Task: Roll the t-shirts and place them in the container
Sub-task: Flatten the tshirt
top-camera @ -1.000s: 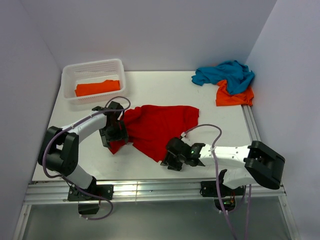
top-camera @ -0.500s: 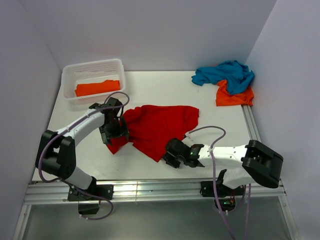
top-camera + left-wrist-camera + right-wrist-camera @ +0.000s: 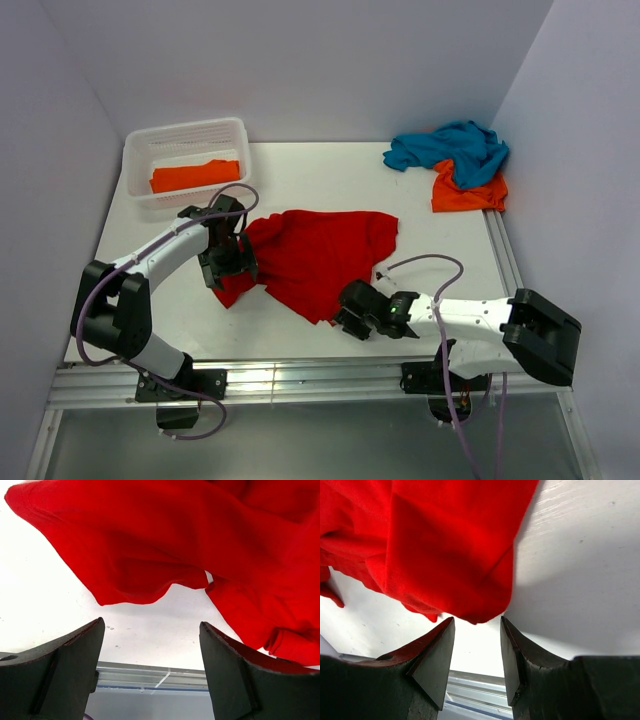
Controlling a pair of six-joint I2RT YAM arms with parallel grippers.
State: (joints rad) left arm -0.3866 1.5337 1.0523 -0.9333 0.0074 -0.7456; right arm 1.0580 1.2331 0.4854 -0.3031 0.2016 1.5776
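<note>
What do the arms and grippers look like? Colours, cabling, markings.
Both arms match: the left arm and right arm have white links with black joint housings. A grey-purple cable loops loosely outside each. The left gripper and right gripper have plain black wedge-shaped fingers. A green light shows near the right wrist. No lettering visible.

Bright even light from above, white flat worktop (image 3: 330, 185) washed almost to glare in both wrist views, soft grey shadow beside the bright red cloth t-shirt (image 3: 435, 545), saturated red dulling its folds, black fingers (image 3: 55, 675) of the left end effector (image 3: 151, 625) blurred near the lens, top view sharp.
</note>
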